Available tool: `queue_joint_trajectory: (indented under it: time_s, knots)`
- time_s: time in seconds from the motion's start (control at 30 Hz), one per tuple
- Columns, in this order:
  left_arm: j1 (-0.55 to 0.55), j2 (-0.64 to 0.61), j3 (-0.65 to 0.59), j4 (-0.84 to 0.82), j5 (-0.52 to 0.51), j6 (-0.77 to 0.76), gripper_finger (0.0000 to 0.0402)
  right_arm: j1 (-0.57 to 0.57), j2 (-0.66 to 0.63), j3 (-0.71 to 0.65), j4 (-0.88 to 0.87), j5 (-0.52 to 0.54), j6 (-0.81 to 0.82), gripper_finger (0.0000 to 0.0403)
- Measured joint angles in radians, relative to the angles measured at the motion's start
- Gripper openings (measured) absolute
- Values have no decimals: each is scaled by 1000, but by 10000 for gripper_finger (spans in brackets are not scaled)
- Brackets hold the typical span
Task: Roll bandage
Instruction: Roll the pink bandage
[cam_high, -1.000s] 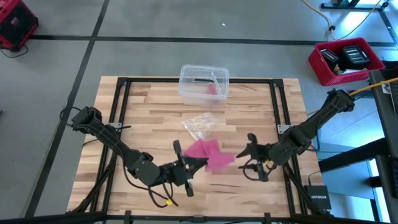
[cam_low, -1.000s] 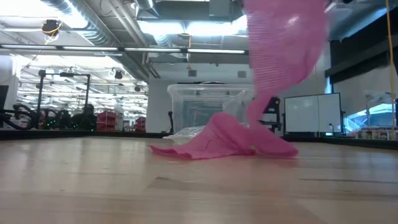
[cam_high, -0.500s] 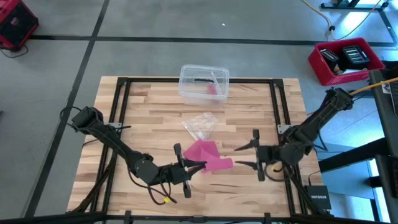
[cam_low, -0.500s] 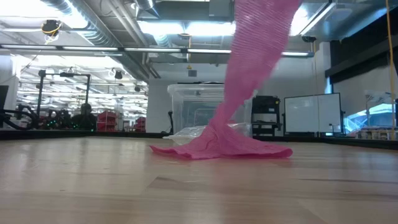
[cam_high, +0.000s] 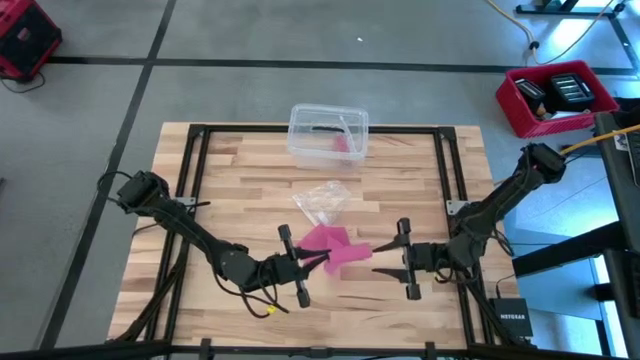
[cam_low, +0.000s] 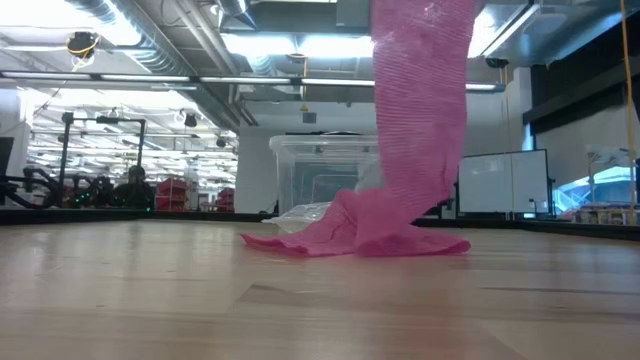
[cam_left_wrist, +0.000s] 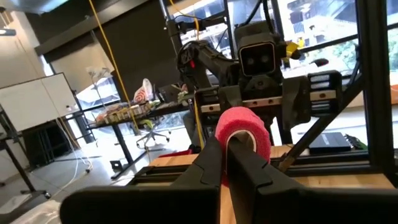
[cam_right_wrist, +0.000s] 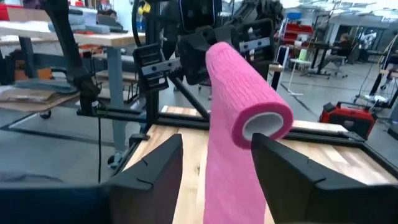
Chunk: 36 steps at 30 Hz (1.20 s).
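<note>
The pink bandage is partly rolled. Its roll (cam_right_wrist: 245, 93) hangs level above the table, and a loose strip (cam_low: 420, 120) drops from it to a crumpled heap (cam_low: 360, 235) on the wood. My left gripper (cam_high: 318, 262), near the table's front middle, is shut at one end of the roll (cam_left_wrist: 242, 130). My right gripper (cam_high: 388, 258) faces it from the right and is open. One finger is in line with the roll's hollow free end (cam_right_wrist: 267, 124), the other stands clear to one side; I see no touch. My left gripper meets the roll's end (cam_left_wrist: 219, 127) with shut fingers (cam_left_wrist: 231, 158), coming level from the table's left, along the roll's length. The end's pink ring shows around the fingertips; whether they pinch its wall or sit in its hollow, I cannot tell. The roll is lifted clear and level, the strip hanging slack.
A clear plastic box (cam_high: 328, 133) stands at the table's far middle. A crumpled clear wrapper (cam_high: 322, 203) lies between it and the bandage. Black frame rails (cam_high: 190, 190) run along both sides of the table. A red bin (cam_high: 555, 97) sits on the floor beyond the right edge.
My right gripper has turned from a tipped pose to level and has risen and moved left toward the roll, staying open. My left gripper has sunk a little with the roll. The hanging strip has slackened, and the heap on the table has drawn together.
</note>
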<state>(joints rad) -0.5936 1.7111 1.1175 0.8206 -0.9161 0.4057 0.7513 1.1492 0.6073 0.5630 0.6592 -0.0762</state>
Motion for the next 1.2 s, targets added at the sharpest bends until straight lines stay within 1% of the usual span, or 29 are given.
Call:
queue_joint_trajectory:
  time_s: [0.1, 0.33, 0.53, 0.63, 0.77, 0.87, 0.93, 1.2]
  knots:
    - [1, 0, 0, 2, 11, 1, 0, -13, 9, 0, 22, 11, -16, 193]
    - [3, -2, 0, -3, 18, 13, 0, -40, 14, 0, 64, -87, -14, 193]
    - [6, -2, 0, -7, 15, 11, 0, -59, 14, 0, 64, -97, -9, 193]
    - [5, -2, 0, -16, 15, 13, 0, -60, 14, 0, 73, -82, -8, 193]
    - [5, -2, 0, -18, -1, 39, 0, -58, 14, 0, 71, -18, -6, 193]
    - [-1, -2, 0, -17, -51, 59, 0, -50, 14, 0, 75, -7, 59, 193]
    - [-2, 0, 0, -19, -58, 69, 0, -50, 14, 1, 77, 12, 107, 193]
    - [1, 0, 0, -18, -80, 73, 0, -51, 14, 1, 75, 10, 162, 193]
